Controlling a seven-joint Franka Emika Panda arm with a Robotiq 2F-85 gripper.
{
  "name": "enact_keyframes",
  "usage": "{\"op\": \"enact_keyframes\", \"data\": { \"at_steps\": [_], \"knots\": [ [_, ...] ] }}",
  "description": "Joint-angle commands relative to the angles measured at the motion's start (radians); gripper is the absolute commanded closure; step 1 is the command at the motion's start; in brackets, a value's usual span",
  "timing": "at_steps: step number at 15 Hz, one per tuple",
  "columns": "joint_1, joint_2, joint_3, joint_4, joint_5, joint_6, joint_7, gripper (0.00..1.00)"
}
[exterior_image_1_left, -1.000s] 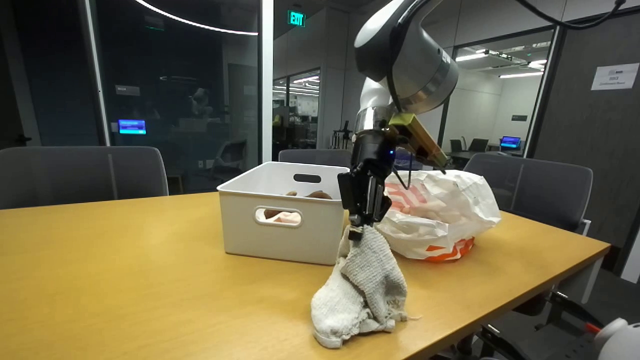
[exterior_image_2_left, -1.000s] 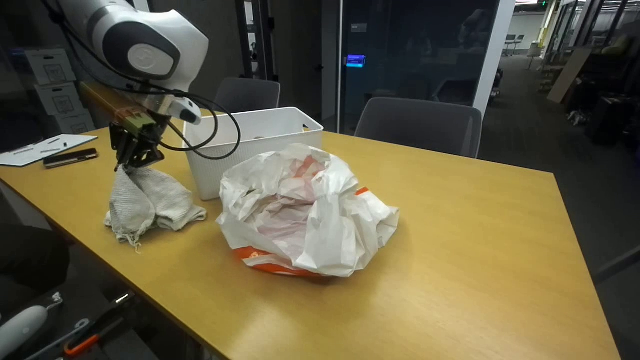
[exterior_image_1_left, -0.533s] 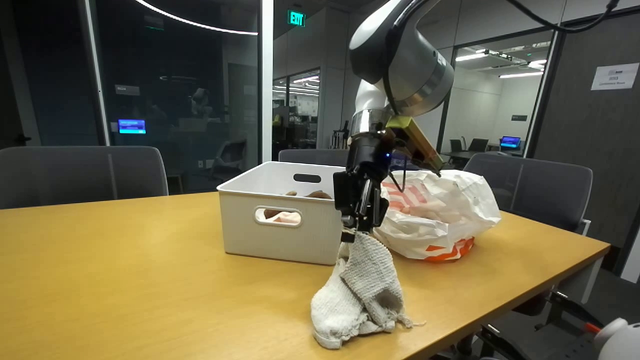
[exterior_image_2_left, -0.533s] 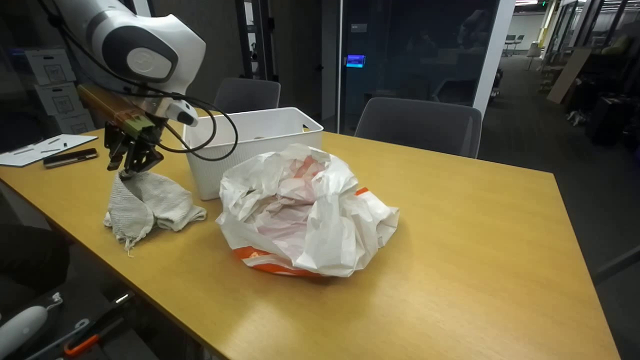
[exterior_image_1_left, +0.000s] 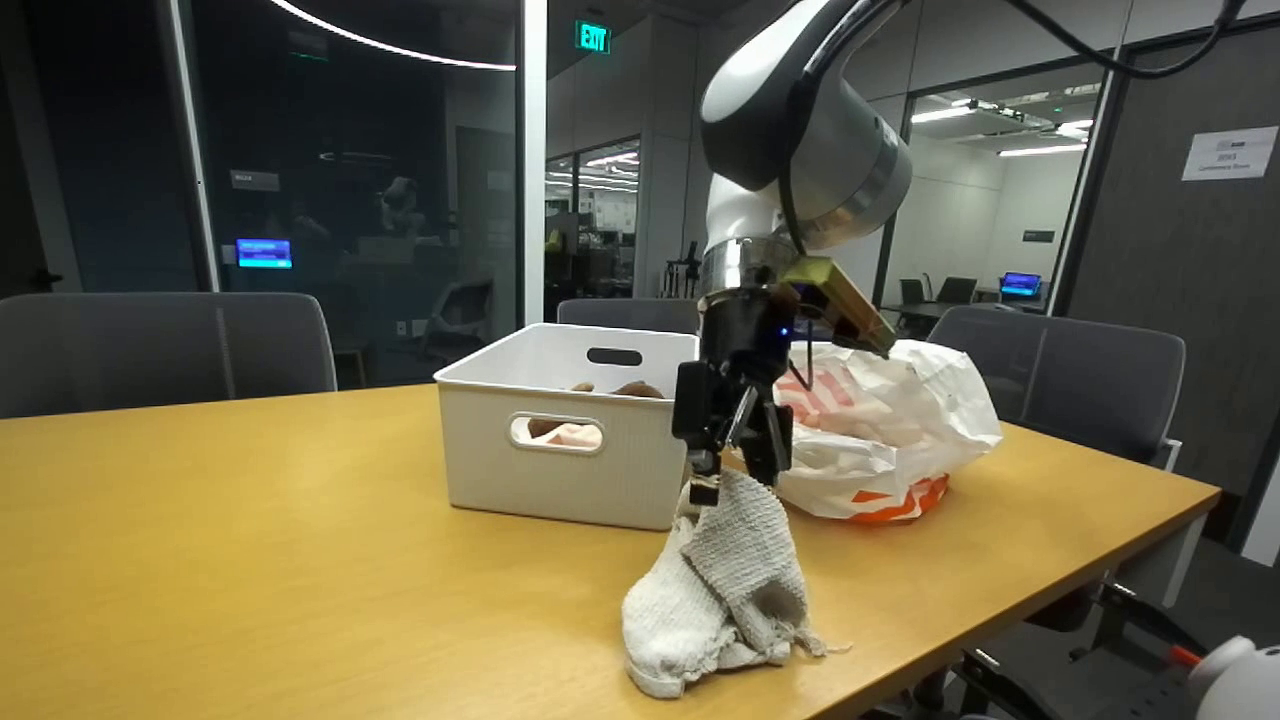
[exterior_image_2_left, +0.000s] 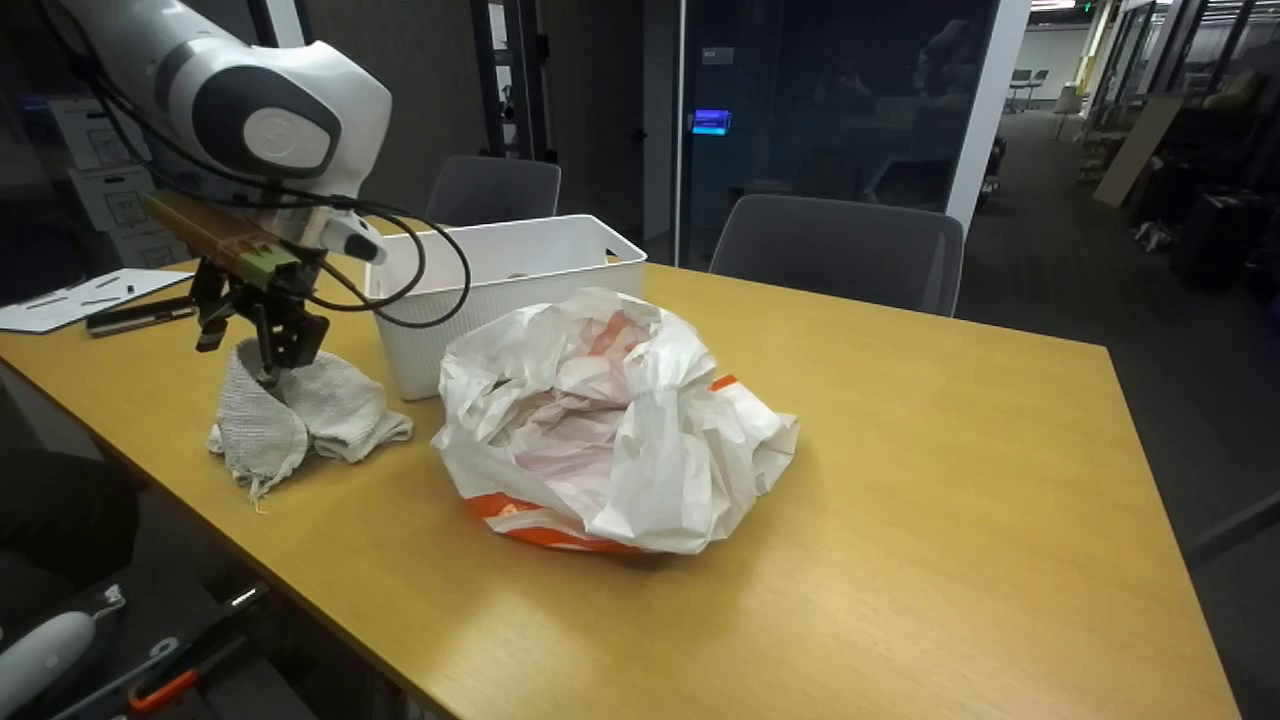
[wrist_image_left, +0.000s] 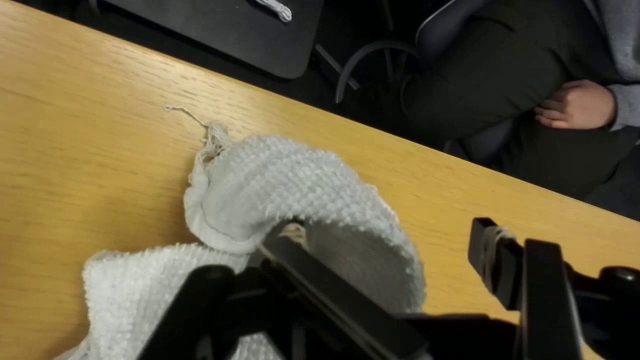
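Observation:
A rumpled whitish knit cloth (exterior_image_1_left: 745, 570) stands in a peaked heap on the wooden table, close to its edge. At the peak of the cloth, my gripper (exterior_image_1_left: 738, 483) points down with its jaws well apart. In the wrist view the cloth (wrist_image_left: 310, 170) curls into a hollow, and one of the fingers (wrist_image_left: 320, 280) dips inside that fold. The opposite fingertip (wrist_image_left: 492, 255), wrapped with a pale band, is out over bare wood beside the cloth. In an exterior view the spread gripper (exterior_image_2_left: 240, 360) straddles one side of the cloth (exterior_image_2_left: 262, 430).
Behind the gripper sits a white bin (exterior_image_1_left: 570, 490) with brown and pinkish items inside. A crumpled white plastic bag (exterior_image_2_left: 690, 480) lies beside the bin. Papers (exterior_image_2_left: 80, 300) and a dark flat object (exterior_image_2_left: 140, 315) rest near the arm. A seated person's hand (wrist_image_left: 580, 105) shows past the table edge.
The jaws have parted, letting go of the cloth's pinched top. The gripper first shifted slightly sideways, then came lower. The cloth's top has slumped a little; its base stays in place.

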Motion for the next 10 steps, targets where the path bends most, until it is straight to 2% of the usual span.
{"op": "enact_keyframes", "data": {
  "at_steps": [1, 4, 7, 10],
  "knots": [
    [0.011, 0.031, 0.031, -0.05, 0.055, 0.077, -0.017, 0.0],
    [0.02, 0.073, 0.072, -0.088, 0.205, 0.243, -0.112, 0.0],
    [0.037, 0.135, 0.12, -0.106, 0.332, 0.463, -0.238, 0.0],
    [0.061, 0.207, 0.147, -0.127, 0.278, 0.641, -0.3, 0.0]
  ]
}}
